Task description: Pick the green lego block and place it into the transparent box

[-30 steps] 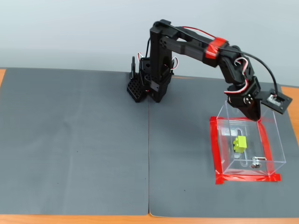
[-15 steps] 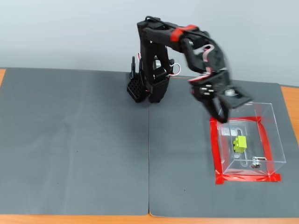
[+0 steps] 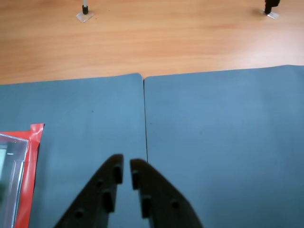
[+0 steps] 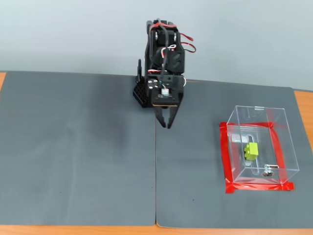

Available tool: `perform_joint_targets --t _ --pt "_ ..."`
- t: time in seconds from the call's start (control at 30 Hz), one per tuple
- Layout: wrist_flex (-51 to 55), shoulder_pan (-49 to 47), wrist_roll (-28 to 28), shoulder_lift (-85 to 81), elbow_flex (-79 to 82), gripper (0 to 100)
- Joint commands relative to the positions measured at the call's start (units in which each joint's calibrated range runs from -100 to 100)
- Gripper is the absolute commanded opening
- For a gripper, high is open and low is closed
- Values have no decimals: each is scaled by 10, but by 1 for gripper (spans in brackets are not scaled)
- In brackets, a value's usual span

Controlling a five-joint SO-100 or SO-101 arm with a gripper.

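Fixed view: the gripper hangs folded close to the arm's base, its jaws nearly closed on nothing; the wrist view confirms only a thin gap between the empty fingers. The green lego block lies well to the right of the gripper in the fixed view, on the floor of the transparent box. The block is small, lime-green, studs facing left, sitting slightly askew. The placing appears complete; no approach remains.

Setting: lab-style robot test bench. Evidence: wooden tabletop, grey mats, red tape outline, bare grey wall, camera-stand feet.
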Motion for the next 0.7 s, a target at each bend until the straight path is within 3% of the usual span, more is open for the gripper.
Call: perform_joint_targets --t 0.0,0.67 --pt "-6 14 2 -62 41 2" --pt "-112 14 2 -338 360 2"
